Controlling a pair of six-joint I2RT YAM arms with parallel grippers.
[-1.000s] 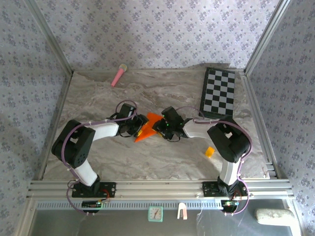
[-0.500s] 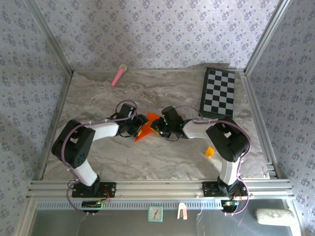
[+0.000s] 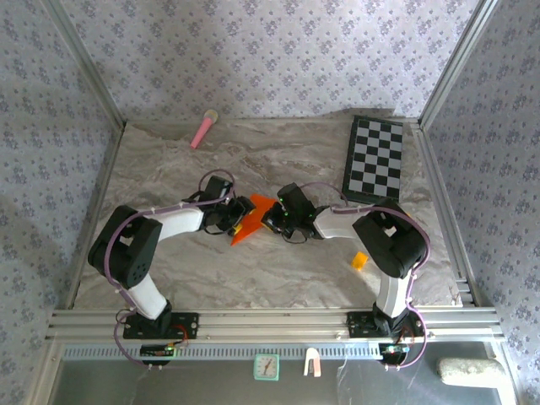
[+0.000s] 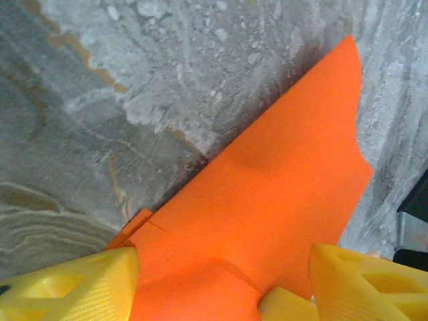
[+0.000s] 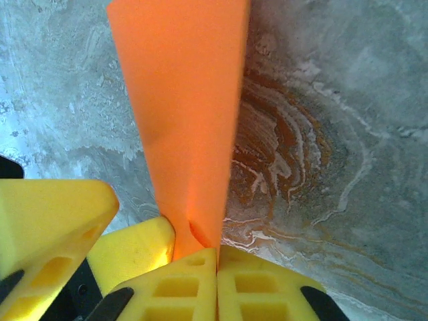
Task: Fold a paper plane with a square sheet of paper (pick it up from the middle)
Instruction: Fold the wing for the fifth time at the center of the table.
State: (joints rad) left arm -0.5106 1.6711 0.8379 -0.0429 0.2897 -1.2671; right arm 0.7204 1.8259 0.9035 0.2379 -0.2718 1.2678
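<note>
The paper plane is bright orange paper folded into a pointed dart, lying at the table's middle between both grippers. In the left wrist view its broad folded face spreads under my left gripper, whose yellow fingers stand wide apart over it, open. My right gripper is shut, its two pads pressed together on the narrow end of the plane. From above, the left gripper and right gripper face each other across the paper.
A checkerboard lies at the back right. A pink stick rests by the back wall on the left. A tiny yellow-orange block sits near the right arm. Walls with metal rails close in the table.
Almost nothing differs: both grippers stay at the paper, and the right arm has edged slightly left.
</note>
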